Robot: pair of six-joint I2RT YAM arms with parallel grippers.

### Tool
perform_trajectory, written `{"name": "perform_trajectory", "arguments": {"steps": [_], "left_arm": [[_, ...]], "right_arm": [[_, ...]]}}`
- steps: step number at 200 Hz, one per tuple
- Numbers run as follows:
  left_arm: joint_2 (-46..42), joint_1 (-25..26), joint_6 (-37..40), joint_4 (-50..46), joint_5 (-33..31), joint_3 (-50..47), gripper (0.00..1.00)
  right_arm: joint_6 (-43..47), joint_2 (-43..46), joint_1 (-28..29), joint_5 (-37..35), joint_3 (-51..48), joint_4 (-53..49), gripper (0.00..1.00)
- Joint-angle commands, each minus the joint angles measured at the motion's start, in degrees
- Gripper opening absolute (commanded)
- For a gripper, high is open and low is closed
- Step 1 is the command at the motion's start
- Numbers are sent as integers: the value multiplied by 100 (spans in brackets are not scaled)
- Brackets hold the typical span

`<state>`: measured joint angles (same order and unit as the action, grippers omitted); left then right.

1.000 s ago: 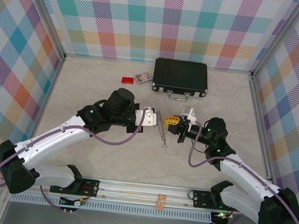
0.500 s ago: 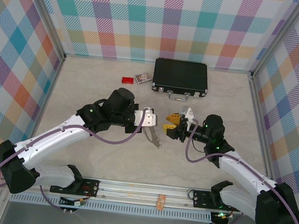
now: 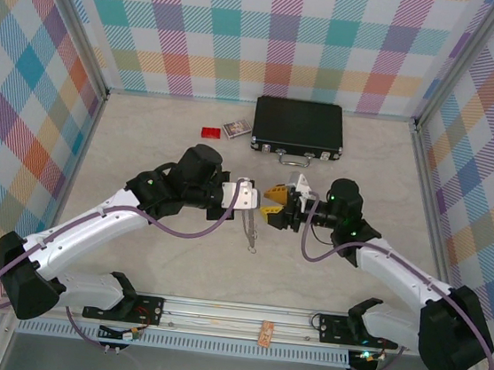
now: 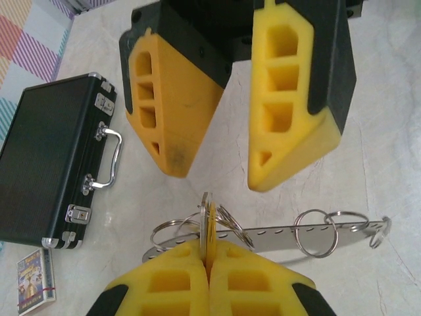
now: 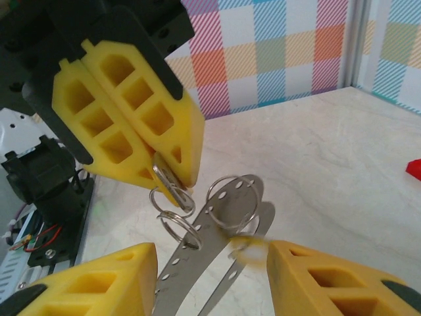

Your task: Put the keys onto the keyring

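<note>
At the near edge of the tabletop (image 3: 143, 155) a metal rail (image 3: 215, 311) carries the two arm bases. From there both arms reach in toward the middle.

The left gripper (image 3: 246, 196) sits near the middle of the tabletop, with its yellow fingers (image 4: 171, 289) pressed together. They are clamped on thin flat metal pieces at the top end of the keyring (image 3: 249, 225). The keyring is a flat grey metal strip with a row of small holes and several wire rings threaded through it. It hangs by wire rings from those pinched pieces and slopes down toward the near edge. Whether its low end touches the tabletop I cannot tell. Whether any small piece on it is a key I cannot tell either.

The right gripper (image 3: 270, 202) faces the left one from the right side, just beside the keyring. Its two yellow fingers (image 5: 99, 283) stand apart and hold nothing. From the left wrist their tips show close to the rings without touching them.

Farther back, against the far edge, a black case (image 3: 298, 127) lies flat, with its silver handle (image 3: 294, 160) pointing toward the grippers. To its left, just beside it, lies a small pack of cards (image 3: 236, 129). Left of that sits a small red block (image 3: 210, 133). All three are well apart from the keyring.
</note>
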<state>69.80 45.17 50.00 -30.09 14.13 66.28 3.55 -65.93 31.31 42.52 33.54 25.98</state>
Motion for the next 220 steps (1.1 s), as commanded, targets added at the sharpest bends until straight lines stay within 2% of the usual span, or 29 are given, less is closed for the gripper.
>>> {"name": "perform_trajectory", "arguments": {"steps": [1, 56, 84, 160, 190, 220], "left_arm": [[45, -21, 69, -19, 178, 219, 0], [38, -25, 53, -28, 195, 211, 0], [14, -20, 51, -24, 169, 197, 0], [24, -18, 45, 11, 123, 192, 0], [45, -25, 19, 27, 143, 194, 0], [34, -24, 27, 4, 112, 210, 0]], "right_arm": [[152, -130, 93, 309, 261, -93, 46], [391, -323, 212, 353, 395, -67, 45], [417, -359, 238, 445, 454, -225, 33], [402, -200, 279, 564, 329, -375, 27], [404, -181, 305, 550, 348, -412, 20], [392, -169, 310, 471, 360, -437, 5]]}}
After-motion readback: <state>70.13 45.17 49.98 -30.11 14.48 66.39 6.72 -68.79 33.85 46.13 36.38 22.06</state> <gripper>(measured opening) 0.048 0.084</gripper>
